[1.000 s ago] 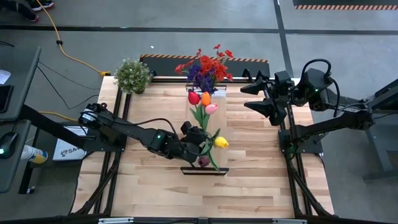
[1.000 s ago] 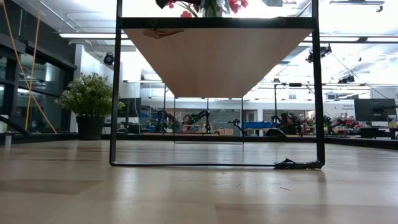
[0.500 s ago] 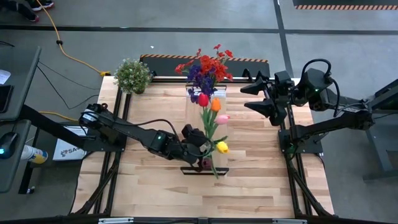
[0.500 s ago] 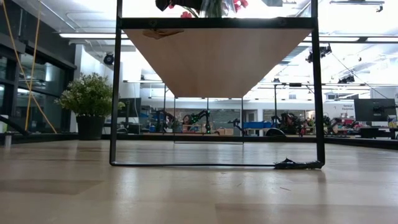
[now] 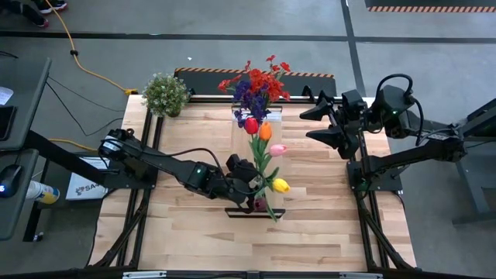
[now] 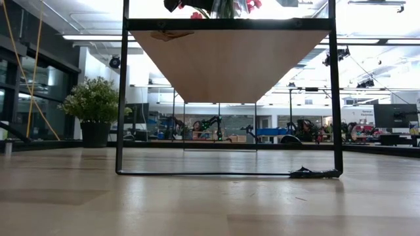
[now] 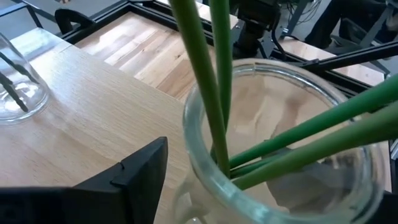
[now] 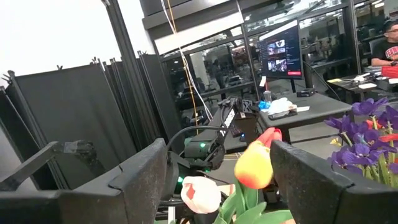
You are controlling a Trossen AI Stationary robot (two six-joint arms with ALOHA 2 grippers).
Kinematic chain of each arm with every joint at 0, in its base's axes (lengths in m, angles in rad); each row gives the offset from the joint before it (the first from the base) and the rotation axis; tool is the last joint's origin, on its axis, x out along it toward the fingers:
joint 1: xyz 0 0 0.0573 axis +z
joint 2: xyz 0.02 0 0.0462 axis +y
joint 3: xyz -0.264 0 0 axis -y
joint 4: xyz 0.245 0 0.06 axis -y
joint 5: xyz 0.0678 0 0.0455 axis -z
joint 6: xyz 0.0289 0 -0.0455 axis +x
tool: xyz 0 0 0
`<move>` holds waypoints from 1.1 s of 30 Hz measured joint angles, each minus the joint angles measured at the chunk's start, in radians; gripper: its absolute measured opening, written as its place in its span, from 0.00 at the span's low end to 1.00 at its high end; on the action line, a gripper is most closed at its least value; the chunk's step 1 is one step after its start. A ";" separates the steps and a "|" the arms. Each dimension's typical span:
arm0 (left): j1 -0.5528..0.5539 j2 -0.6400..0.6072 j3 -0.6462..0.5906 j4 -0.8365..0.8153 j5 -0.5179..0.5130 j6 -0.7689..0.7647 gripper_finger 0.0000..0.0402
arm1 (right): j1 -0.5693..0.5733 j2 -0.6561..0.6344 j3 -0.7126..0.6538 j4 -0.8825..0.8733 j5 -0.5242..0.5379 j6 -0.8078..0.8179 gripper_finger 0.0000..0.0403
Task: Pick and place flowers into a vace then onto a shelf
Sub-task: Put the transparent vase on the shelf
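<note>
The left claw (image 5: 249, 186) sits low at the near end of the shelf (image 5: 256, 167), its fingers spread on either side of the glass vase (image 7: 280, 143) rather than pinching it — in the left wrist view one dark finger (image 7: 134, 174) stands just clear of the glass wall. The vase stands on the shelf with its tulips (image 5: 265, 147) in it, green stems leaning across the rim, red, orange, pink and yellow heads fanned toward the far end. Another vase of red and purple flowers (image 5: 256, 87) already stands at that far end.

The step in hand looks like letting go of the vase now that it is set down. To do it well, I would back the claw straight away from the glass along the shelf's level, fingers kept apart, so neither one catches the wall on the way out. The stems lean well to one side, so the vase is likely top-heavy in that direction; a nudge near its rim could tip it, and it stands close to the shelf's near edge — little room for a slide.

The right claw (image 5: 318, 124) waits open above the table's right side, well apart from the shelf, pointing toward the flowers. The small potted plant (image 5: 165, 94) stands at the table's far left corner, out of the way.
</note>
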 joint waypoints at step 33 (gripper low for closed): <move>0.000 -0.054 0.000 -0.088 -0.010 0.001 0.93 | 0.000 -0.033 0.000 0.000 -0.054 -0.001 0.68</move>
